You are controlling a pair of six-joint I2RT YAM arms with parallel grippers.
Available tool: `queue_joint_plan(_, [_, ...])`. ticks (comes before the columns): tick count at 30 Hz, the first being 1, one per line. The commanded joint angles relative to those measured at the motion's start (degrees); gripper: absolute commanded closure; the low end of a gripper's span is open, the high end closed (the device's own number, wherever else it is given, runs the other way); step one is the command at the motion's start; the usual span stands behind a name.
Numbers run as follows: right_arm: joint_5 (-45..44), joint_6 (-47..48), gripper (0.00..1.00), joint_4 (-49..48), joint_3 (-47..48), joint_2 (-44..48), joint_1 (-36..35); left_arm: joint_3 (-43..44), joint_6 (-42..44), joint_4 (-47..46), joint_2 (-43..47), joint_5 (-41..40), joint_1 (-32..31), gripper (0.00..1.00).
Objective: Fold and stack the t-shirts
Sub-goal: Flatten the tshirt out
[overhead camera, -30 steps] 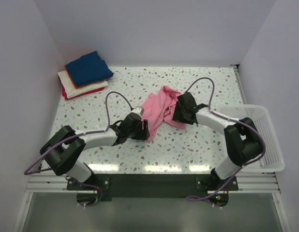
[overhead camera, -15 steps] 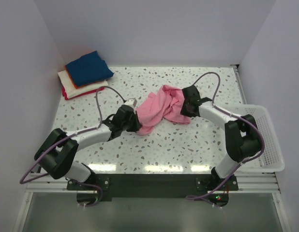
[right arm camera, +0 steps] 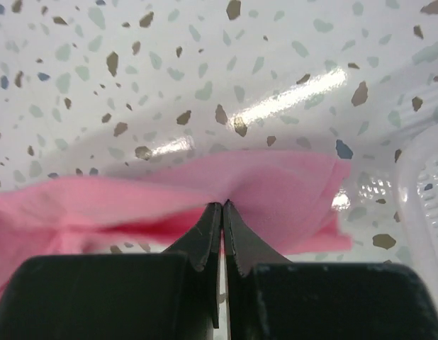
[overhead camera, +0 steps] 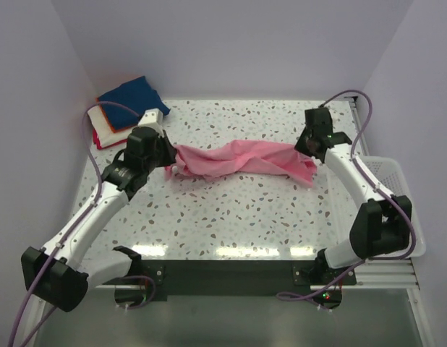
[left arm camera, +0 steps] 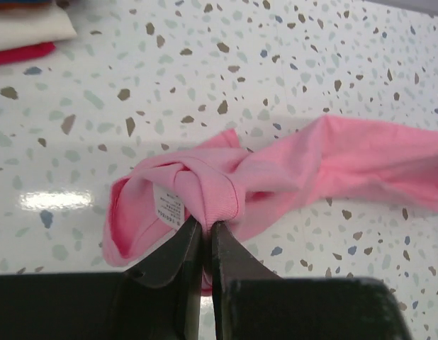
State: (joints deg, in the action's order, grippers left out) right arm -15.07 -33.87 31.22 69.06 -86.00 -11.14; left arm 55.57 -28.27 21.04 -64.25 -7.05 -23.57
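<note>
The pink t-shirt [overhead camera: 238,159] is pulled out into a long twisted band across the middle of the table, held between both arms. My left gripper [overhead camera: 168,155] is shut on its left end, pinching the ribbed collar with the white label [left arm camera: 168,207] beside the fingers. At the right end my right gripper [overhead camera: 307,146] is shut on a thin fold of the pink t-shirt [right arm camera: 276,191]. A stack of folded t-shirts [overhead camera: 129,108], navy on top of orange, white and red, lies at the back left corner.
A white mesh basket [overhead camera: 399,210] stands at the table's right edge, close to the right arm. The terrazzo table [overhead camera: 231,217] is walled on the left, back and right. Cables loop above both wrists.
Both grippers closed on the bunched pink shirt and then moved apart and toward the back, left going left and right going right, stretching the shirt into a long band.
</note>
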Motion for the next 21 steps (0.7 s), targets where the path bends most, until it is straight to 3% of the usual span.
queue_joint_plan(1, [-0.40, 1.61, 1.00, 3.58, 5.82, 3.73, 1.29, 6.91, 4.54, 5.76, 3.69, -2.70, 2.30, 0.99])
queue_joint_plan(7, [0.12, 1.70, 1.00, 5.34, 12.76, 4.61, 2.35, 14.91, 7.70, 7.97, 3.78, -5.17, 4.50, 0.99])
queue_joint_plan(13, [3.99, 2.49, 1.00, 7.80, 22.87, -6.51, 2.70, 17.38, 7.44, 4.99, -3.94, 1.93, 9.68, 0.98])
queue_joint_plan(15, [4.52, 2.58, 0.98, 9.38, 26.99, -10.66, 2.70, 18.34, 6.57, 3.67, -9.56, 5.98, 11.70, 0.82])
queue_joint_plan(16, [4.52, 2.84, 0.87, 9.73, 29.36, -14.25, 2.79, 18.87, 5.00, 2.88, -11.58, 6.78, 12.40, 0.70])
queue_joint_plan(17, [4.87, 3.28, 0.78, 10.60, 30.42, -16.11, 2.96, 20.26, 4.11, 2.78, -15.26, 9.05, 13.19, 0.51])
queue_joint_plan(19, [7.23, 3.72, 0.58, 11.92, 32.88, -19.37, 3.23, 21.07, 1.66, 2.52, -17.48, 13.63, 14.61, 0.43])
queue_joint_plan(21, [7.95, 4.33, 0.51, 12.37, 32.20, -19.21, 3.23, 18.45, 0.59, 0.86, -16.36, 13.55, 14.61, 0.35])
